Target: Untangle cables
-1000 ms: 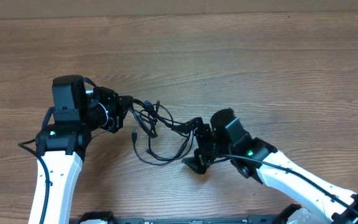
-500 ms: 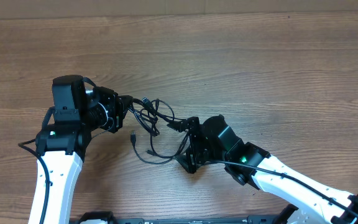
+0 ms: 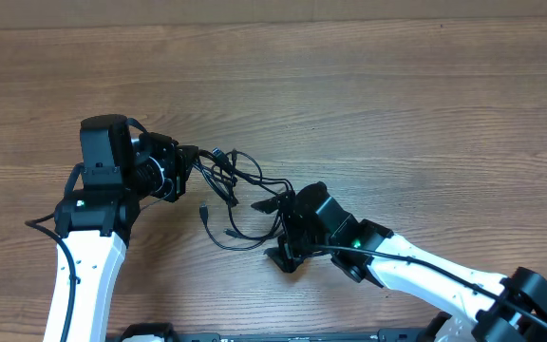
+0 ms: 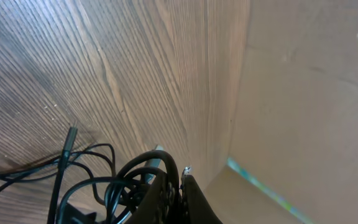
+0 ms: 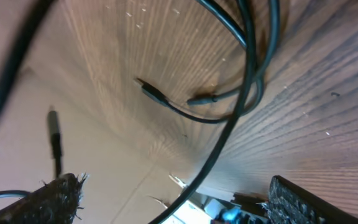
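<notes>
The cables [image 3: 228, 180] are thin black cords, tangled in a loose bundle on the wooden table [image 3: 397, 104], with a loop hanging down toward the front. My left gripper [image 3: 191, 160] is shut on the bundle's left end. In the left wrist view the fingers [image 4: 166, 193] press together on the cords [image 4: 104, 183]. My right gripper [image 3: 279, 231] is wide open at the bundle's right side, one finger near a cable strand and one lower. In the right wrist view a cable [image 5: 229, 124] runs between the spread fingers [image 5: 58, 199] without being gripped. Two plug tips [image 5: 151, 92] lie on the wood.
Both arms reach in from the front edge, the left arm [image 3: 88, 237] at the left and the right arm [image 3: 425, 271] at the lower right. A pale wall [image 4: 309, 93] borders the table's far edge.
My right arm has moved left toward the cables, its open jaws now straddling the loop's right side. The loop's right side has shifted slightly to the left. My left gripper has kept its hold.
</notes>
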Motion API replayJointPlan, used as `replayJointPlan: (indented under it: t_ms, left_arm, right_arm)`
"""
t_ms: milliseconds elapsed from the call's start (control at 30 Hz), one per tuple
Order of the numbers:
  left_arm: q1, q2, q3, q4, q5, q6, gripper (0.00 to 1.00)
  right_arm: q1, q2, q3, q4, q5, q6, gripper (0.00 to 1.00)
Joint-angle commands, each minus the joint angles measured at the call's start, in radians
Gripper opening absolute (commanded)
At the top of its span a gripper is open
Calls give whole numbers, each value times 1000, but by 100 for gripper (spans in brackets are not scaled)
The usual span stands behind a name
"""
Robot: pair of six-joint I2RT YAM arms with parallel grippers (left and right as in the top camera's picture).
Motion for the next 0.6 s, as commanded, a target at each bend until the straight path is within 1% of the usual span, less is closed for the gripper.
replayJointPlan:
  t_ms: [0,100,167,233,333,433,467,567]
  left_arm:
    - [-2,-23,28,2,-49,-82,4]
    - [-3,-23,28,6,-54,-95,4]
    - [-4,-23,28,6,-44,-96,4]
    - [-6,-23,28,5,-1,-105,4]
    - [-23,-23,28,6,54,-176,4]
    - [-56,-23,28,10,52,-240,4]
    - [-68,-23,28,15,52,-250,4]
    - [-114,-23,28,56,53,-261,4]
  right_arm:
    - [13,10,6,31,-56,4,94]
    - [35,10,6,67,-48,12,94]
    - [50,10,6,85,-23,56,94]
    - [63,10,6,87,21,111,94]
    - [77,10,6,105,67,143,93]
    - [83,10,6,166,80,143,91]
    - [83,10,6,190,84,143,88]
    - [83,10,6,208,110,142,68]
